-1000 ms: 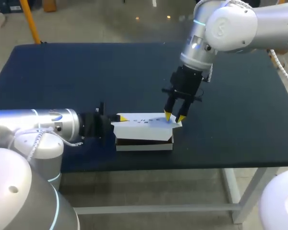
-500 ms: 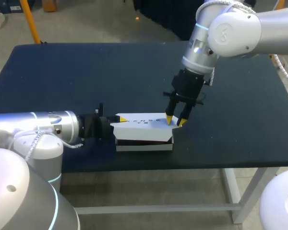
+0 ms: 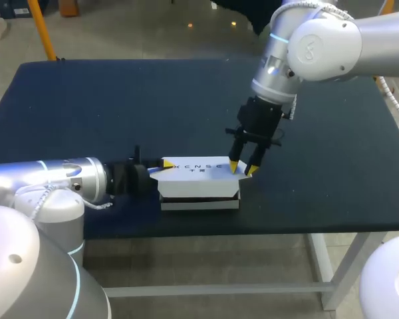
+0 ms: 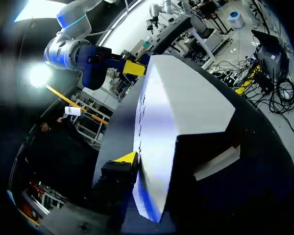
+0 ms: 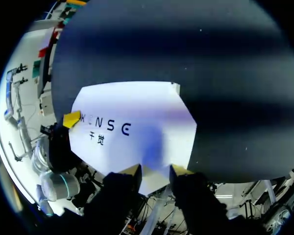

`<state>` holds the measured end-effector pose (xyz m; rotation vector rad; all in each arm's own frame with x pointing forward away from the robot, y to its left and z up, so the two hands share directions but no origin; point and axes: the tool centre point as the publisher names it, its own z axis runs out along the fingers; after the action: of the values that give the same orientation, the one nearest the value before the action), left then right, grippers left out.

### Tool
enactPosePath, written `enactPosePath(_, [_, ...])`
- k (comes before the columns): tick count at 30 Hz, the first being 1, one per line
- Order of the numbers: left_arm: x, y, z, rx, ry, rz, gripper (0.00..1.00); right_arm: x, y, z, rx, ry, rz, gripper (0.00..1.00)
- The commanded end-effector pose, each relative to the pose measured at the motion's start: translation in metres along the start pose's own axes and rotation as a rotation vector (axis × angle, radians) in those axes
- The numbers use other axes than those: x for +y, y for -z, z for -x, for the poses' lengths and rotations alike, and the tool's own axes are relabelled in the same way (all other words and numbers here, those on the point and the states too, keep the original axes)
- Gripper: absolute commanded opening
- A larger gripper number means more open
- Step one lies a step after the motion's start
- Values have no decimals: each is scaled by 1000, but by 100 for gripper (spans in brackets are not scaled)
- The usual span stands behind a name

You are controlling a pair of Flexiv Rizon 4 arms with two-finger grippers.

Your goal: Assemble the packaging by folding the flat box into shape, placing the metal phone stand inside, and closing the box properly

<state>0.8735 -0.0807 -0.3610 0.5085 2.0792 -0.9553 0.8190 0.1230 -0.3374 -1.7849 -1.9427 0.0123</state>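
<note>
Fingers (image 3: 233, 165) of the right gripper (image 3: 242, 169) stand slightly apart, holding nothing, tips on the lid (image 3: 196, 170) of the box (image 3: 199, 194) at the table's (image 3: 86, 106) front. Closing looks underway; next, likely the left gripper backing off to the left and opening.

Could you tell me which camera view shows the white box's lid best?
The right wrist view: the lid faces it whole. The head view shows it small; the left wrist view, steeply foreshortened.
</note>
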Motion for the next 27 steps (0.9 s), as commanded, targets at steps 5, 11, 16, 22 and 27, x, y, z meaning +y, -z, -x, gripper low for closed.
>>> enactPosePath(5, [-1, 9, -7, -34, -4, -6, 31, 0, 0, 0, 1, -2, 1, 42])
enactPosePath(11, [-2, 19, -8, -45, -7, 3, 36, 1, 0, 0, 6, -5, 3, 42])
enactPosePath(16, [-2, 32, -11, -34, -10, 38, 39, 2, 0, 0, 8, -6, 7, 42])
enactPosePath(22, [0, 55, -13, -20, 2, 81, 52, 2, 0, 0, 9, -5, 11, 42])
enactPosePath(27, [2, 78, -6, 29, 34, 103, 81, 2, 0, 1, 11, -7, 15, 42])
